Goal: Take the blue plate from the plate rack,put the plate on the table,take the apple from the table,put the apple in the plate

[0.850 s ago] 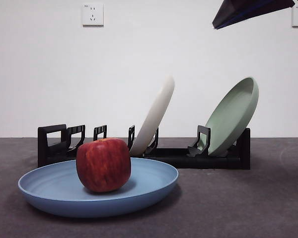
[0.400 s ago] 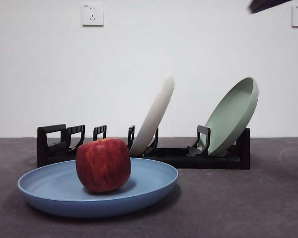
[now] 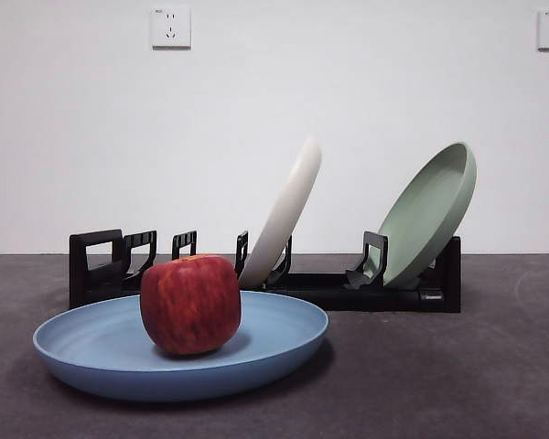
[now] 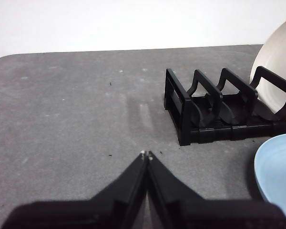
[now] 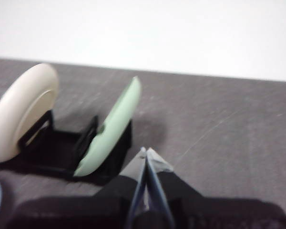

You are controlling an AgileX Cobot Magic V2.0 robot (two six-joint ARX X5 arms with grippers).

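The deep-red apple (image 3: 190, 304) sits upright in the light-blue plate (image 3: 91, 352), which lies flat on the dark grey table (image 3: 439, 375) in front of the black plate rack (image 3: 320, 291). No gripper shows in the front view. My left gripper (image 4: 146, 154) is shut and empty above bare table, beside the rack's loop end (image 4: 181, 112); the blue plate's edge (image 4: 279, 176) shows at the side. My right gripper (image 5: 145, 152) is shut and empty, high near the rack's other end (image 5: 62, 152).
A cream-white plate (image 3: 284, 212) and a pale green plate (image 3: 430, 212) lean in the rack; both also show in the right wrist view, cream-white (image 5: 19, 112) and green (image 5: 109, 129). A white wall stands behind the table.
The dark arm tip at the top right of the front view has moved up and out of the picture. The apple, plates and rack have not moved.
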